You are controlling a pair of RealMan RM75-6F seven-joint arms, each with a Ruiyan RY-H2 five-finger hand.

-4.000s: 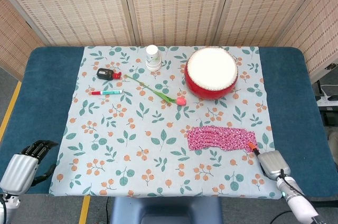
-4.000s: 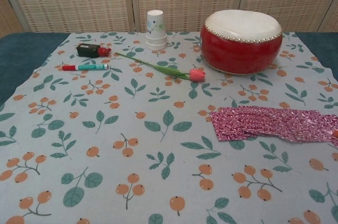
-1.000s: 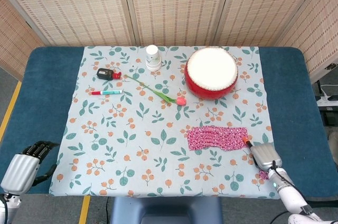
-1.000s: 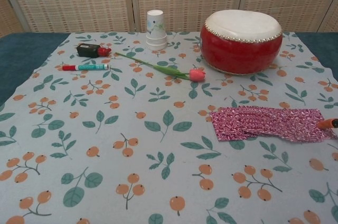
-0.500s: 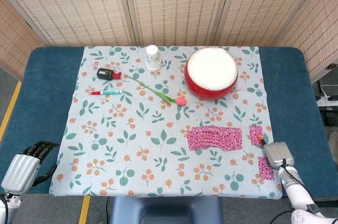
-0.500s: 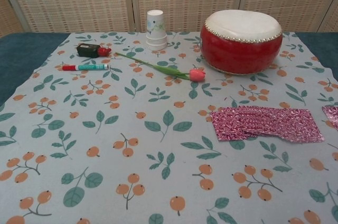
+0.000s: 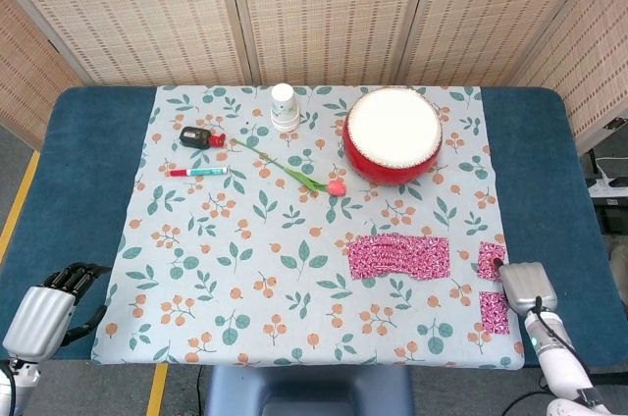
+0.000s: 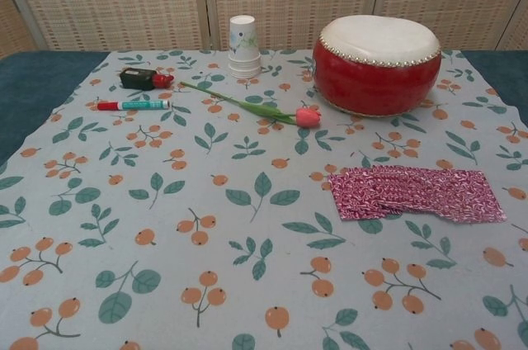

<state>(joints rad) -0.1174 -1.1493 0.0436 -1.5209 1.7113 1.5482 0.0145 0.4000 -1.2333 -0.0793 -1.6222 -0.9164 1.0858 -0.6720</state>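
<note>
A stack of pink patterned sheets lies on the floral cloth at the right. My right hand is at the cloth's right edge, seen only in the head view. Its orange fingertip lies on a small pink sheet drawn apart from the stack. Another pink sheet lies flat just below that hand. My left hand hangs off the table's front left corner with fingers curled in and nothing in them.
A red drum with a white top stands at the back right. A paper cup, a tulip, a marker and a black-and-red object lie at the back left. The blue table borders the cloth.
My right hand reached the stack's right end, then drew back to the right, and a small pink sheet came off with it. It left the chest view. The left hand stayed put.
</note>
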